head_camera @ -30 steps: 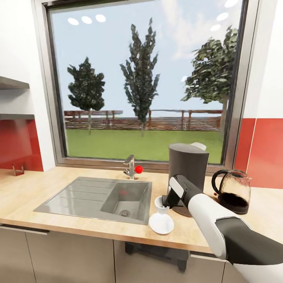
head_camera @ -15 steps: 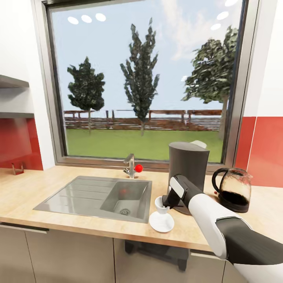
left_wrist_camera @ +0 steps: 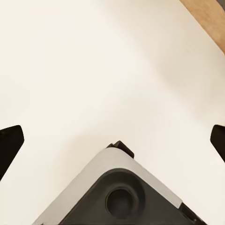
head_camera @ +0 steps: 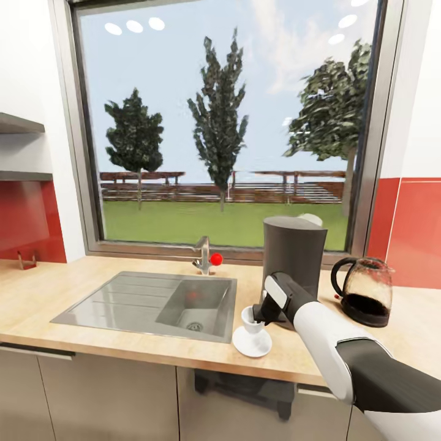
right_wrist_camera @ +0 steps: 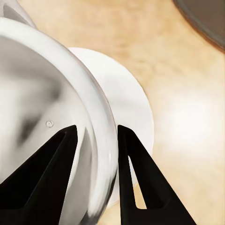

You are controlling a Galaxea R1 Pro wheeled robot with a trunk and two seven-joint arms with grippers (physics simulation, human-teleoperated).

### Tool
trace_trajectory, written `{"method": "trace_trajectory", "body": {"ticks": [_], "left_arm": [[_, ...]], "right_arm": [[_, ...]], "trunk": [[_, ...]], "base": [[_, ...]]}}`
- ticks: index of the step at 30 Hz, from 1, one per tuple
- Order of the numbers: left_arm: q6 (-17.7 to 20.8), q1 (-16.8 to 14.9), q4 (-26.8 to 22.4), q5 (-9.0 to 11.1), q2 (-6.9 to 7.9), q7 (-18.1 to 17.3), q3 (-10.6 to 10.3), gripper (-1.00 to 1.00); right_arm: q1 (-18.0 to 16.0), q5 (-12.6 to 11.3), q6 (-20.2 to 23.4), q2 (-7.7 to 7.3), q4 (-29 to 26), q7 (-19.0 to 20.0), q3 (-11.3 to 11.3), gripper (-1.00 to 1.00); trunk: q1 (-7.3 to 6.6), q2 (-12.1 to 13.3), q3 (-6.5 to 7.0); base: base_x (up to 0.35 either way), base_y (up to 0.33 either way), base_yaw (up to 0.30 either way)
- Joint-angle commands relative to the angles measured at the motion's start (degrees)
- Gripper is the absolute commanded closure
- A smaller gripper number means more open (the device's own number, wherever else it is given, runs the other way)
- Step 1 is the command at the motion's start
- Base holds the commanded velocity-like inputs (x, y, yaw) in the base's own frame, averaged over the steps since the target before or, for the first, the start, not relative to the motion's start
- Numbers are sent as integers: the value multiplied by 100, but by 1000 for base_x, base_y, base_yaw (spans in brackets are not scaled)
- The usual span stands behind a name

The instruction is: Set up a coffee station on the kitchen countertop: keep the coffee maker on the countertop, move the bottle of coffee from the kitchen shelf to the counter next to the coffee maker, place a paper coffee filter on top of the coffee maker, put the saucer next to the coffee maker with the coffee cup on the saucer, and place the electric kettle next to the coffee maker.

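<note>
Between your right gripper's [right_wrist_camera: 93, 154] fingers sits the coffee cup's [right_wrist_camera: 51, 117] rim, one finger inside and one outside, pinching the wall. Under it lies the saucer [head_camera: 248, 348], with the coffee maker [head_camera: 293, 254] just behind and the electric kettle [head_camera: 362, 294] beyond. You seem to be seating cup on saucer; next, release gently. Your left gripper's [left_wrist_camera: 112, 140] fingers stand spread.

A wooden counter [head_camera: 73, 294] runs beneath a large window showing trees and grass. A steel sink [head_camera: 153, 303] sits at centre. To its right, the right pincer [head_camera: 260, 318] grips a white coffee cup [head_camera: 250, 319] above a white saucer [head_camera: 252, 342], just in front of the dark coffee maker [head_camera: 293, 260]. A glass electric kettle [head_camera: 364, 291] stands farther right.
</note>
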Motion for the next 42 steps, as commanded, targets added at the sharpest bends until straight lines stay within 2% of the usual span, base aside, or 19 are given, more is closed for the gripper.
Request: {"method": "trace_trajectory", "body": {"ticks": [1,4,10,15,19,23,29,33,40,42], "left_arm": [[-9,1,-6,29,-2,-20,1,-100],[-9,1,-6,28,-6,-18,1,-100],[-9,1,-6,26,-8,-19,1,-100],[-9,1,-6,28,-9,-20,1,-100],[-9,1,-6,29,-9,-21,1,-100],[-9,1,-6,29,-9,-19,1,-100],[-9,1,-6,30,-9,-19,1,-100],[-9,1,-6,30,-9,-20,1,-100],[-9,1,-6,25,-9,-21,0,-100],[-9,1,-6,26,-9,-21,-2,-100]], "right_arm": [[-4,-60,18,0,-6,-39,44,100],[-4,-60,18,2,-6,-39,44,100],[-4,-58,18,3,-6,-39,44,100],[-4,-57,18,3,-6,-39,44,100],[-4,-57,18,3,-6,-39,44,100],[-4,-59,18,3,-4,-39,44,100],[-4,-56,18,3,-5,-39,44,100],[-4,-57,18,3,-6,-39,44,100],[-4,-57,18,3,-5,-39,44,100],[-4,-56,18,3,-6,-39,44,100]], "trunk": [[23,-46,-25],[89,-167,-79],[89,-167,-79],[199,-367,-169],[199,-367,-169],[287,-527,-241],[287,-527,-241],[375,-688,-312],[397,-728,-330],[441,-808,-366]], "base": [[0,0,0],[0,0,0],[0,0,0],[0,0,0],[0,0,0],[0,0,0],[0,0,0],[0,0,0],[0,0,0],[0,0,0]]}}
